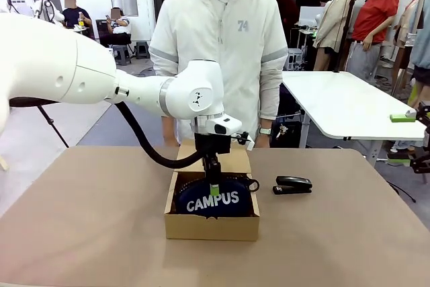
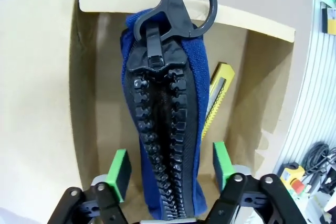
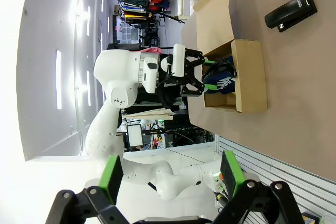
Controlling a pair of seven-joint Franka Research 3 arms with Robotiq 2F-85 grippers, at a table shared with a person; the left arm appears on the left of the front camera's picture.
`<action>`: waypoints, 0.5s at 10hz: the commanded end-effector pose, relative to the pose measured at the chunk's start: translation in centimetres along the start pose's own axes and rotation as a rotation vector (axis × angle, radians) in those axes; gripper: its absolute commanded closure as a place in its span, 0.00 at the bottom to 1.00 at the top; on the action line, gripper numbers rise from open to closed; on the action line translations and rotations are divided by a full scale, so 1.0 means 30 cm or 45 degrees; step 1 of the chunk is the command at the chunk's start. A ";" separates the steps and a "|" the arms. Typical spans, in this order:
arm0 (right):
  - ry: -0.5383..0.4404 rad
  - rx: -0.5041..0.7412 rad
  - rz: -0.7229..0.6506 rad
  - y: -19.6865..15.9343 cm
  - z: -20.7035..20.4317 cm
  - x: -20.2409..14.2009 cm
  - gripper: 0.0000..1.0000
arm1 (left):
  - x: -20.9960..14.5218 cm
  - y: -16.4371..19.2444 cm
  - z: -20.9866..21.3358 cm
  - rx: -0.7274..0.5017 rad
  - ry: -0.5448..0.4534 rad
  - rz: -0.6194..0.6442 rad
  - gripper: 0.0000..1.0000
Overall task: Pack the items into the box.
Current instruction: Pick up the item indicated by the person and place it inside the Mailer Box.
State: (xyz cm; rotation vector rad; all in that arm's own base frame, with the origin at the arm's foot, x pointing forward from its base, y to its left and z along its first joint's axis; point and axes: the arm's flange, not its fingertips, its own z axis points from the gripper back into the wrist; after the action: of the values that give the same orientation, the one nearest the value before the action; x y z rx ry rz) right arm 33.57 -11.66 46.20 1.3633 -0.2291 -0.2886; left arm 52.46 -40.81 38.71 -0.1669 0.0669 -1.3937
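The navy pouch (image 1: 213, 199) with white "CAMPUS" lettering stands on edge inside the brown cardboard box (image 1: 211, 226), zipper up. In the left wrist view the pouch (image 2: 168, 129) rises between my green pads (image 2: 119, 167), with a small gap on each side. My left gripper (image 1: 213, 185) is open around its top. The black stapler (image 1: 293, 185) lies on the table to the right of the box, apart from it. In the right wrist view my right gripper (image 3: 170, 174) is open and holds nothing, far from the box (image 3: 249, 77) and the stapler (image 3: 290, 12).
A yellow and black tool (image 2: 218, 93) lies in the box beside the pouch. The box's flap (image 1: 232, 159) stands open at the far side. A person (image 1: 218, 52) stands behind it. A white table (image 1: 349, 102) is at the back right.
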 end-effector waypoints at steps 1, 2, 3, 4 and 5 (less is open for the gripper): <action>0.014 -0.001 0.000 0.012 0.010 0.002 0.00 | -0.044 -0.033 0.020 -0.006 -0.067 -0.045 0.00; 0.014 -0.001 0.000 0.012 0.010 0.002 0.00 | -0.045 -0.040 0.027 -0.002 -0.081 -0.055 0.00; 0.014 -0.001 0.000 0.012 0.010 0.002 0.00 | -0.057 -0.046 0.049 0.014 -0.090 -0.049 0.00; 0.014 -0.001 0.000 0.012 0.010 0.002 0.00 | -0.091 -0.055 0.100 0.021 -0.137 -0.049 0.00; 0.014 -0.001 0.000 0.012 0.010 0.002 0.00 | -0.164 -0.074 0.191 -0.056 -0.244 0.004 0.00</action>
State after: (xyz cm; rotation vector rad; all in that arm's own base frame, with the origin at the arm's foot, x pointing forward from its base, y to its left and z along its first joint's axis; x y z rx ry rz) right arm 33.57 -11.66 46.19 1.3634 -0.2289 -0.2887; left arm 52.18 -39.23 42.63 -0.2439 -0.0230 -1.3928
